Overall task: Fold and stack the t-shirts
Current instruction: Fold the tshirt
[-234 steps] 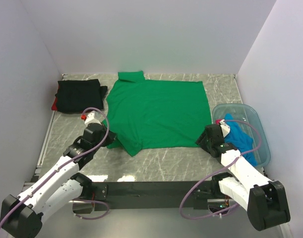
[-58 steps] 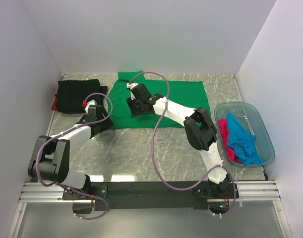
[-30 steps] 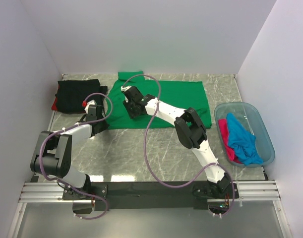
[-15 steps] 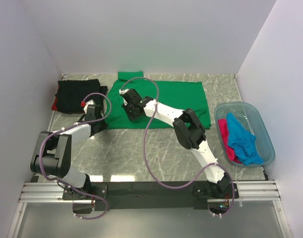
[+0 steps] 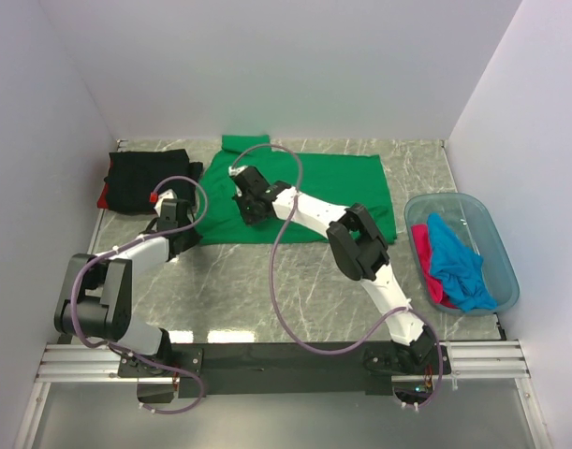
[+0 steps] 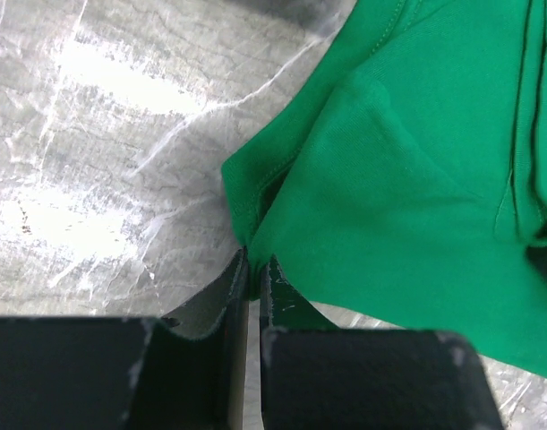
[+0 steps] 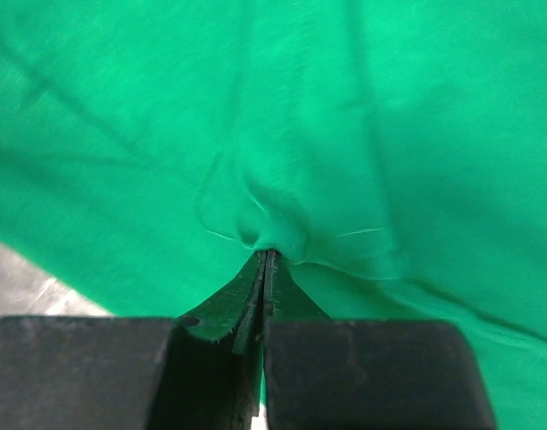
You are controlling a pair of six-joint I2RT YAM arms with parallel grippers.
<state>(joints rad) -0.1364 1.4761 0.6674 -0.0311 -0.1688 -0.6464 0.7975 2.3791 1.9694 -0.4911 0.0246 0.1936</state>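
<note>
The step in hand looks like a sideways fold of the bright green cloth t-shirt [image 5: 304, 192], which lies flat as a wide band across the far middle of the grey marbled table [image 5: 267, 281]. The left gripper [image 6: 252, 273] sits at the shirt's near left corner. Its fingers are drawn almost together with only a sliver of gap, and the stitched hem is apparently nipped at their tips. The right gripper [image 7: 266, 260] reaches across to the shirt's left part, with its fingers pressed tight on a small ridge of green cloth that puckers around the pinch. At the far left a folded black cloth t-shirt [image 5: 150, 178] rests on a red cloth garment [image 5: 102, 198], probably the stack to be joined. A blue cloth t-shirt [image 5: 454, 262] and a pink cloth t-shirt [image 5: 424, 245] wait crumpled in the translucent blue plastic tub [image 5: 506, 271] at the right. The next move probably calls for the right gripper to let go and grip again. Both arms should then keep the edge taut between the two pinches so the cloth lands square, not bunched.
</note>
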